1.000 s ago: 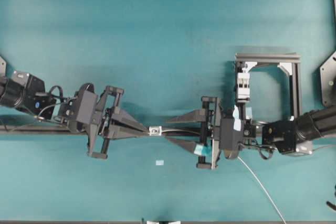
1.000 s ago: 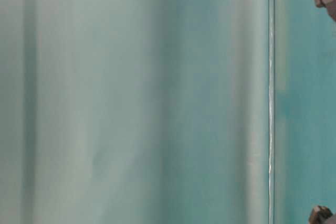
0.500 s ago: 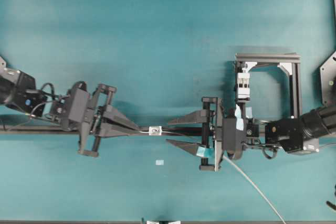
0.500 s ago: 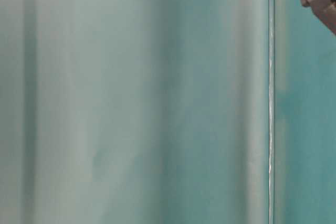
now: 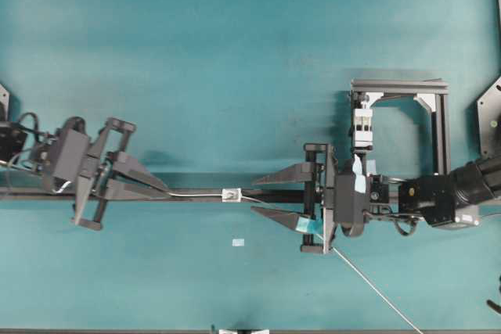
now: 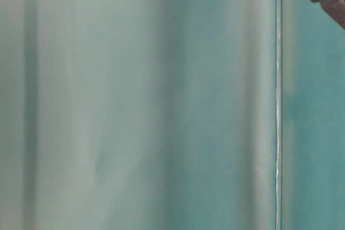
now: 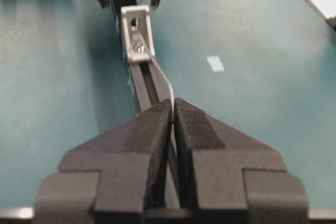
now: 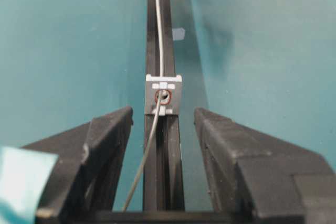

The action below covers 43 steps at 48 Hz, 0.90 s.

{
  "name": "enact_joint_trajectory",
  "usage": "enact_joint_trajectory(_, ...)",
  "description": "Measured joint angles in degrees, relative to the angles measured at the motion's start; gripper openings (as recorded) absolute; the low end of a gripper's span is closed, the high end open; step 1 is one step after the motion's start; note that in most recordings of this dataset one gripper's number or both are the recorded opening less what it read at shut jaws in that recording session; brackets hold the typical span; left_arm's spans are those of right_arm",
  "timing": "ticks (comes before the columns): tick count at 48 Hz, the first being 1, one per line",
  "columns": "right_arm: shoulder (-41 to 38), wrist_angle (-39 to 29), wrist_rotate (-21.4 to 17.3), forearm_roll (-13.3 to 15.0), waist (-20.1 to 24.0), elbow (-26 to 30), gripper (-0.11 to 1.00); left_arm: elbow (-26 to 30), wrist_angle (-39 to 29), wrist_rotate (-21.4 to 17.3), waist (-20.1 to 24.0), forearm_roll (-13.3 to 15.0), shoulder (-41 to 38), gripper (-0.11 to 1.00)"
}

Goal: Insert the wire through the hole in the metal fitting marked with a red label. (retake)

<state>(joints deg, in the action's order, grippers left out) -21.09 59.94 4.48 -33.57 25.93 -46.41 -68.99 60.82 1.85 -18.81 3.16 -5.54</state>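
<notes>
The small silvery metal fitting (image 5: 231,193) sits on a black rail (image 5: 196,195) mid-table. Its hole (image 8: 163,96) is ringed in red. The thin pale wire (image 5: 200,193) passes through the hole. My left gripper (image 5: 167,191) is shut on the wire's end, left of the fitting; in the left wrist view the jaws (image 7: 173,109) pinch the wire (image 7: 157,72) short of the fitting (image 7: 137,32). My right gripper (image 5: 254,195) is open and empty, its fingers either side of the rail just right of the fitting (image 8: 164,95). The wire (image 8: 144,156) trails back under it.
The wire's tail (image 5: 376,287) runs off to the lower right. A black frame (image 5: 399,87) with a white slotted clamp block (image 5: 362,127) stands at the right. A small pale tag (image 5: 238,242) lies in front of the rail. The table-level view shows mostly blurred teal.
My left gripper has moved left, away from the fitting, drawing the wire out through the hole. The wire's tail at lower right has straightened. The right gripper has stayed open and nearly still.
</notes>
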Motion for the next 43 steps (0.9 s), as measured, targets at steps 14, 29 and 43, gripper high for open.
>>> enact_joint_trajectory(14,0.00,-0.18,0.09,0.00,0.00,0.00,0.59,-3.60,-7.12,0.09,0.00,0.00,7.82,-0.10)
enact_joint_trajectory(29,0.00,-0.18,-0.09,0.00,0.00,0.09,0.59,-7.56,-11.16,0.35,-0.09,0.00,14.68,-0.10)
enact_joint_trajectory(43,0.00,-0.18,-0.09,0.00,0.00,0.00,0.59,-8.17,-15.38,0.53,-0.35,0.00,17.84,-0.10)
